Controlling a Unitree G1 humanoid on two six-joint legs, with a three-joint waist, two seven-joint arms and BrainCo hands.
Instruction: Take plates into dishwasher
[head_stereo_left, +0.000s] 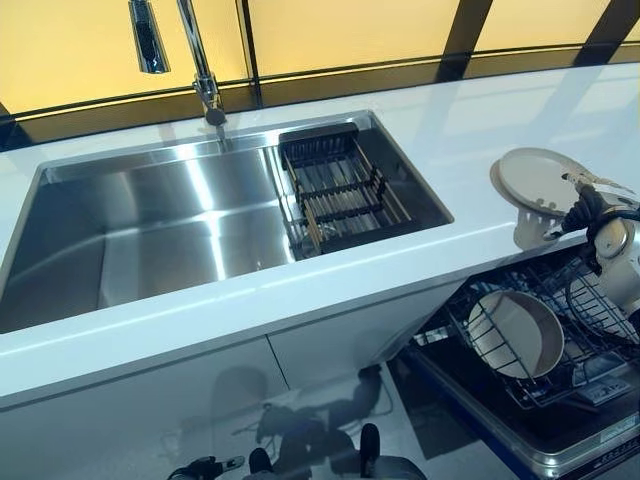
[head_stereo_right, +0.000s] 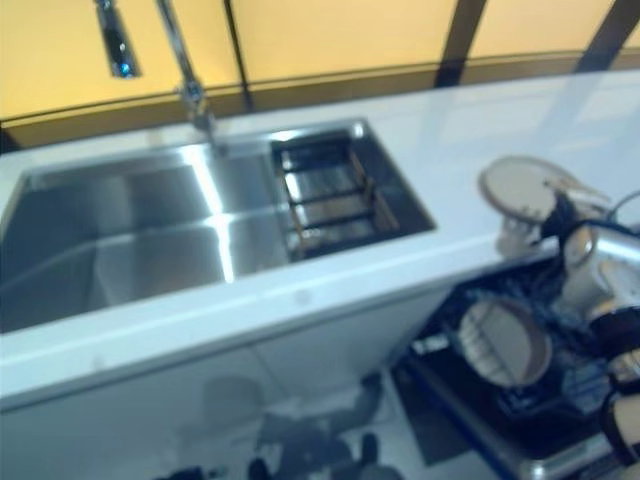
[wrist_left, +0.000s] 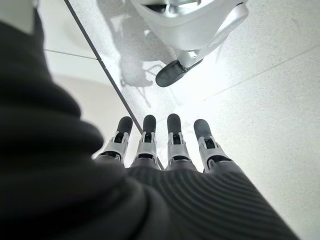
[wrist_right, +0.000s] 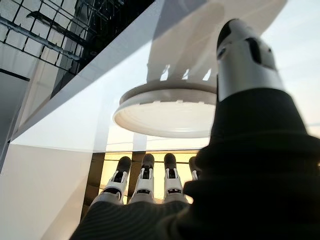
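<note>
Right hand (head_stereo_left: 590, 212) at the plate (head_stereo_left: 535, 180) on the bench (head_stereo_left: 450, 130).
Its fingers (wrist_right: 145, 182) lie straight, open, beside the plate; another plate (head_stereo_left: 515, 332) stands in the dishwasher rack (head_stereo_left: 560, 375). Left hand (wrist_left: 165, 150) hangs open above the floor (wrist_left: 270, 115).

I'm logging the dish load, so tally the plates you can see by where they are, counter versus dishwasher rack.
Plate on the counter, at the right hand: 1
Plate in the dishwasher rack: 1
Total plates: 2
</note>
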